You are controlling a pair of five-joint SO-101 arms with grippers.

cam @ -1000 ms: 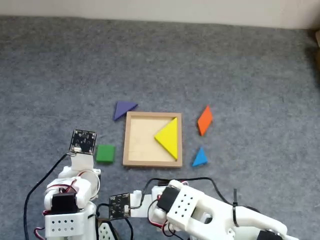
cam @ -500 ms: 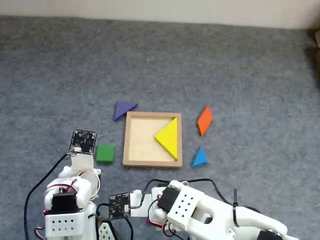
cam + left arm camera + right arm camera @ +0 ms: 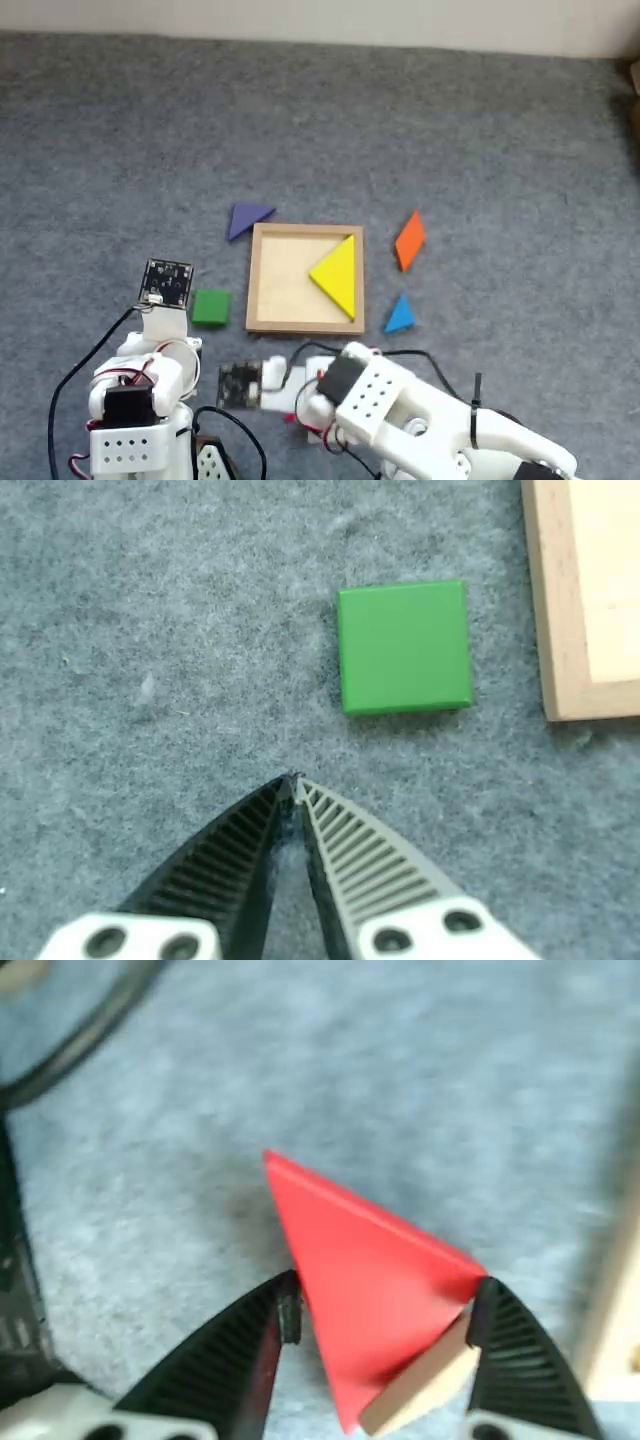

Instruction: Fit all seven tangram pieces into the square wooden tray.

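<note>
The square wooden tray (image 3: 262, 280) lies mid-table with a yellow triangle (image 3: 337, 275) in its right half. Around it lie a purple triangle (image 3: 247, 217), a green square (image 3: 210, 307), an orange parallelogram (image 3: 409, 240) and a blue triangle (image 3: 400, 315). My left gripper (image 3: 292, 785) is shut and empty, its tips a short way from the green square (image 3: 404, 647), beside the tray's corner (image 3: 560, 600). My right gripper (image 3: 385, 1308) is shut on a red triangle (image 3: 360, 1260), which is tilted so that its pale wooden underside shows.
Grey carpet covers the table. The left arm (image 3: 140, 395) and the right arm (image 3: 400, 420) stand at the near edge, below the tray. A cable (image 3: 80, 1030) lies on the carpet near the right gripper. The tray's edge (image 3: 612, 1340) is close beside the red triangle.
The right arm has shifted a little toward the tray, most of it in the last half second. The left arm and the loose pieces have stayed put.
</note>
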